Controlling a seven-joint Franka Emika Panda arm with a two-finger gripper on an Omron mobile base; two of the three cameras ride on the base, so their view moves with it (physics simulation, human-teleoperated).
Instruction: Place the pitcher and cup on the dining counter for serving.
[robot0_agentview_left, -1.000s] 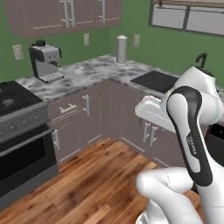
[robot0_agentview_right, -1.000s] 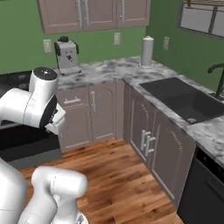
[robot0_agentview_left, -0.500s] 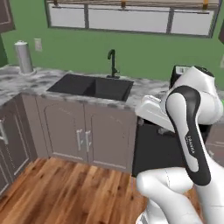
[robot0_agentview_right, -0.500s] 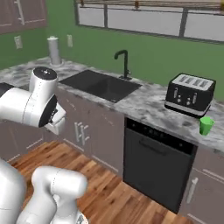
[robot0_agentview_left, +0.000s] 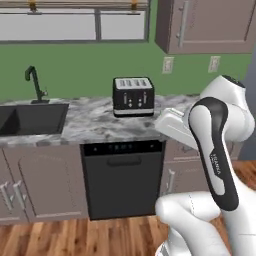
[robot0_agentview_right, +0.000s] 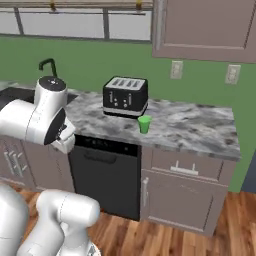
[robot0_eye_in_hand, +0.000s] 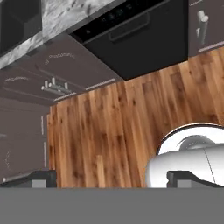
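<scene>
Cup (robot0_agentview_right: 144, 124) stands mid-frame on the wall counter (robot0_agentview_right: 190, 127), just right of the toaster (robot0_agentview_right: 125, 96); I'm on the approach; gripper (robot0_eye_in_hand: 111, 178) spread, empty; next I reach for it.

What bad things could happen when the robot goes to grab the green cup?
The cup stands right in front of the black toaster, so the open hand might bump the toaster. The cup is small and sits near the counter's front edge, so a clumsy push could tip it onto the wood floor.
</scene>
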